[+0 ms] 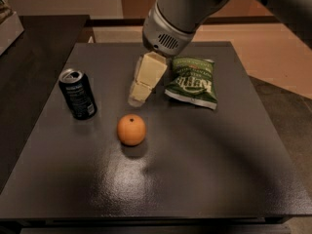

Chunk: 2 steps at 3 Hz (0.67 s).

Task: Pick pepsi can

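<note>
Gripper [138, 97] is hung low over tabletop [204, 169]. State of jaws cannot be told. Pepsi can [77, 94] is stood upright, left of jaws, apart. Jaws are best held wide open and lowered round can's middle. Orange [131, 129], near jaws' tips, is best not bumped.

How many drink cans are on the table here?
1. The pepsi can stands upright near the table's left edge, left of the orange. The gripper is mid-table beside the green chip bag; the arm could hide a little of the table behind it.
</note>
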Available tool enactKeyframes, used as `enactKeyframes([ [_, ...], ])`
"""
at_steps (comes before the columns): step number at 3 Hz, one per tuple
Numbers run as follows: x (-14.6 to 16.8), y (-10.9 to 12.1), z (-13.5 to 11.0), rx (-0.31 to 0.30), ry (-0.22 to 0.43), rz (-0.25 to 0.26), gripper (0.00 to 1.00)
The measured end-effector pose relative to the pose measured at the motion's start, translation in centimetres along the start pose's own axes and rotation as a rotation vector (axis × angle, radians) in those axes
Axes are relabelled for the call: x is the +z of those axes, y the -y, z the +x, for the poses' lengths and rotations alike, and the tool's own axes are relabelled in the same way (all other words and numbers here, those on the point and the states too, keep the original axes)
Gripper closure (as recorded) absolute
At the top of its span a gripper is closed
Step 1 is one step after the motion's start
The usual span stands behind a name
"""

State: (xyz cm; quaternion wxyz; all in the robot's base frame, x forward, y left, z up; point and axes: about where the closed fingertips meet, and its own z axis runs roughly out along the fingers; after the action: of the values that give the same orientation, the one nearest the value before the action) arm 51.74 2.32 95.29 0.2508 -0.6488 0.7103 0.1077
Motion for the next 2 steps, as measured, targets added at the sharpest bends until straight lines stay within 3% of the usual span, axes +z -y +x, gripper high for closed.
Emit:
enactKeyframes([
  [2, 6.8, -1.3, -6.0, -0.02, 0.073, -0.086, 0.0],
])
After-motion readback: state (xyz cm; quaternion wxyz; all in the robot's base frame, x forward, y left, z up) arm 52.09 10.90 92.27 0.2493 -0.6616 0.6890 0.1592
